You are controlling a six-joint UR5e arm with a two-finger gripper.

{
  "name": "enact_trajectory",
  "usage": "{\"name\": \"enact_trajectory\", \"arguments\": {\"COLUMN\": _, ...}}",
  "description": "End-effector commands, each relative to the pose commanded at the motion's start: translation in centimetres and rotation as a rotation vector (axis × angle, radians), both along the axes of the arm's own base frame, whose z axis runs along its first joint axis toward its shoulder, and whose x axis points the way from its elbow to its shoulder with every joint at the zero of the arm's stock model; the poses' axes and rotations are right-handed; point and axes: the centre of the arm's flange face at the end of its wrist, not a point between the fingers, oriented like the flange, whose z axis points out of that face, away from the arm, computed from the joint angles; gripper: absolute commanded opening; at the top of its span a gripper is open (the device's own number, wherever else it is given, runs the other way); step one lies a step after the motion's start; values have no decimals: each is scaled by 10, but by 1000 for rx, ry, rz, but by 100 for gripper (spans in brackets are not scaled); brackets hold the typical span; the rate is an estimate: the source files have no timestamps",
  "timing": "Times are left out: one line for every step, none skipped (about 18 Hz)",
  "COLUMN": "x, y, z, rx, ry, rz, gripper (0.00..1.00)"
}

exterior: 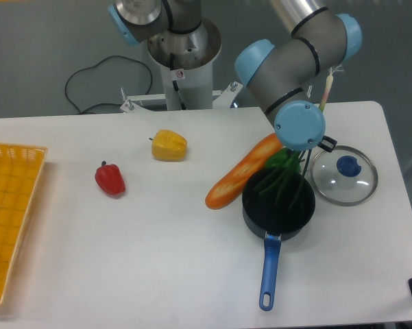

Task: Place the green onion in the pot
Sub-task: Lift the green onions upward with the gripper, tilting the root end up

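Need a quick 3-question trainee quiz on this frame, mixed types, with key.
1. True or false: the glass lid is sitting on the pot.
2. Multiple choice: which end of the green onion is up in the air? A) the dark green stalks B) the pale bulb end C) neither, it lies flat on the table.
3. Fill in: the orange-brown baguette lies with its long side beside the ____.

Key: 1 false, the lid lies on the table to the right of the pot. 2 B, the stalks hang down into the pot. 3 pot.
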Motion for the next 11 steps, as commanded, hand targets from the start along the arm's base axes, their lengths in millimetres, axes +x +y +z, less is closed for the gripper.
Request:
{"name": "enact_trajectory", "arguments": {"x": 0, "y": 0, "z": -2, "rx": 1, "ry": -2, "rz": 0, "gripper": 21}}
{"name": "enact_trajectory", "arguments": {"x": -2, "y": 1, "z": -4, "rx": 0, "ry": -4, "rz": -1, "gripper": 21}}
{"name": "enact_trajectory", "arguments": {"x": -4, "y": 2, "z": -5, "rx": 0, "ry": -3, "rz": 0, "gripper": 21}}
{"name": "enact_trajectory", "arguments": {"x": -4, "y": 3, "z": -6, "rx": -1, "ry": -5, "rz": 0, "gripper": 21}}
{"name": "enact_trajectory", "arguments": {"x": -5, "y": 3, "z": -7, "rx": -2, "ry": -6, "rz": 0, "gripper": 21}}
{"name": "enact_trajectory", "arguments": {"x": -5, "y": 3, "z": -10, "rx": -3, "ry": -9, "rz": 0, "gripper": 21}}
{"name": "enact_trajectory", "arguments": {"x": -5, "y": 4, "z": -14, "rx": -5, "ry": -13, "rz": -1, "gripper": 21}}
{"name": "enact_trajectory", "arguments": {"x": -9, "y": 5, "z": -16, "rx": -3, "ry": -3, "rz": -2, "gripper": 21}}
{"name": "enact_trajectory", "arguments": {"x": -12, "y": 5, "z": -15, "rx": -1, "ry": 23, "rz": -3, "gripper": 22}}
{"name": "enact_trajectory", "arguments": {"x": -13, "y": 6, "z": -16, "rx": -5, "ry": 33, "rz": -7, "gripper": 22}}
{"name": "enact_trajectory", "arguments": {"x": -13, "y": 7, "z": -19, "rx": -9, "ry": 30, "rz": -9, "gripper": 22}}
